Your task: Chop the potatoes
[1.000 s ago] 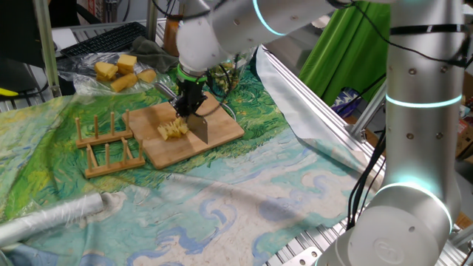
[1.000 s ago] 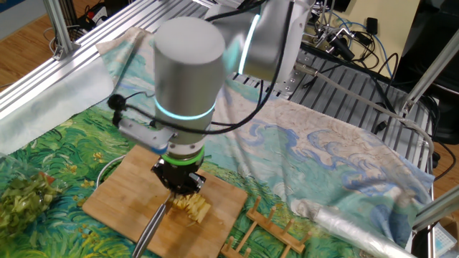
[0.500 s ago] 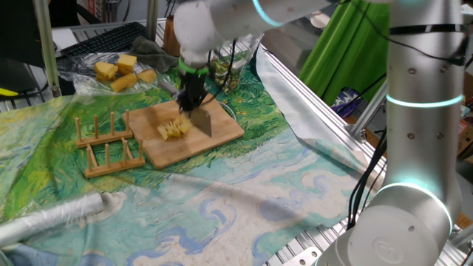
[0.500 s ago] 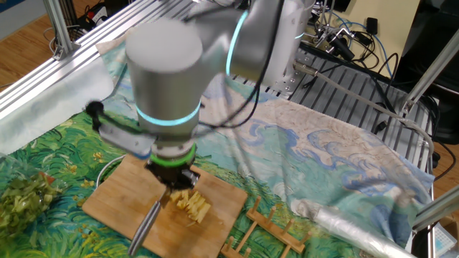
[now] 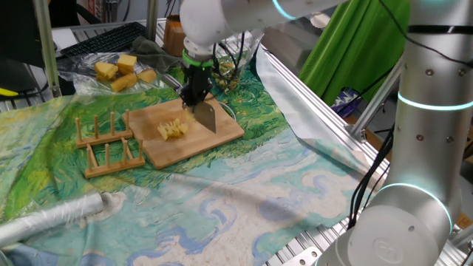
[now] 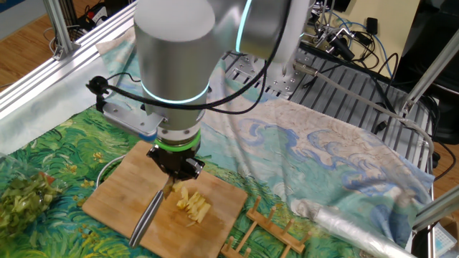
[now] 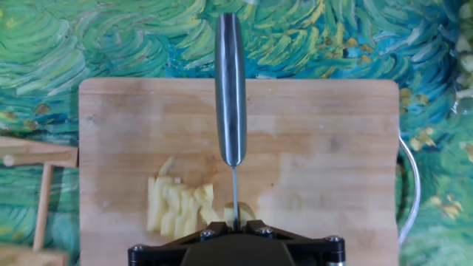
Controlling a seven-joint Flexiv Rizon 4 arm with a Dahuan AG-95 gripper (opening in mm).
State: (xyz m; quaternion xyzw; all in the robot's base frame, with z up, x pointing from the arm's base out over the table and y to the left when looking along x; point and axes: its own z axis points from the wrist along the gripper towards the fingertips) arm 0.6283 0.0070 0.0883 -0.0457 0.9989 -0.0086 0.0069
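Thin pale-yellow slices of the potatoes (image 5: 173,130) (image 6: 192,204) (image 7: 177,208) lie in a cluster on the wooden board (image 5: 222,133) (image 6: 115,204) (image 7: 325,162). My gripper (image 5: 195,94) (image 6: 174,172) (image 7: 234,224) is shut on a knife (image 5: 207,117) (image 6: 146,219) (image 7: 230,89), gripping it at the spine. The blade hangs just above the board, beside the slices and apart from them. In the hand view I look down the knife edge-on, with the slices to its left.
A wooden rack (image 5: 107,144) (image 6: 262,229) stands next to the board. Larger deep-yellow chunks (image 5: 118,70) lie on plastic at the back. A foil roll (image 5: 52,218) (image 6: 351,226), green scraps (image 6: 21,201) and aluminium frame rails (image 5: 310,103) border the painted cloth.
The knife has risen off the slices. The slices stay put.
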